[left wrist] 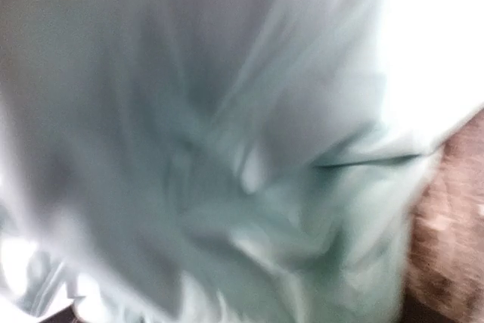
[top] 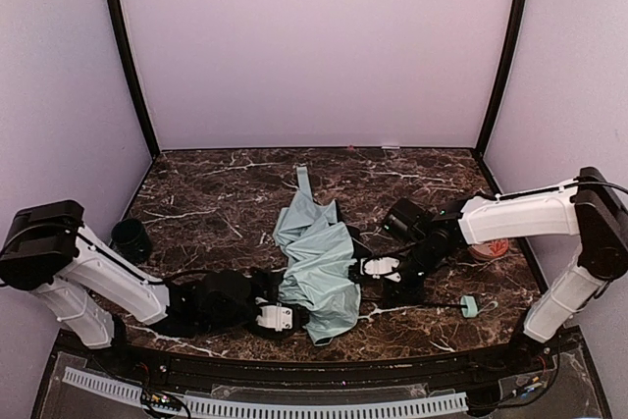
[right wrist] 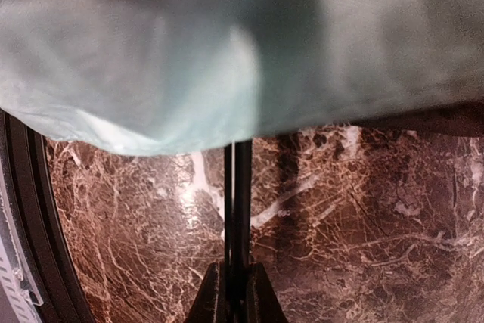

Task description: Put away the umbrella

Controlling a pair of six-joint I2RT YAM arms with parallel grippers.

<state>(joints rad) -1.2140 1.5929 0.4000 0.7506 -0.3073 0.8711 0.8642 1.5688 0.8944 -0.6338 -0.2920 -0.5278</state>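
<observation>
- Umbrella [top: 316, 267]: lay mid-surface [top: 216, 193] between the arms; by your judgement light, with limp, slippery fabric.
- Right gripper [right wrist: 235, 281]: jaws closed on the thin shaft [right wrist: 239, 202], your firmest hold.
- Left gripper [top: 278, 318]: against the fabric; you could not tell how its jaws stood.

A pale mint-green crinkled folding umbrella [top: 314, 267] lies mid-way across the dark veined marble table [top: 216, 193], with its small mint handle [top: 469, 306] off to the right by the near edge. The left pincer [top: 292, 317] sits at its near-left edge and the right pincer [top: 361, 267] against its right side. A round black cup [top: 130, 239] stands far left.
</observation>
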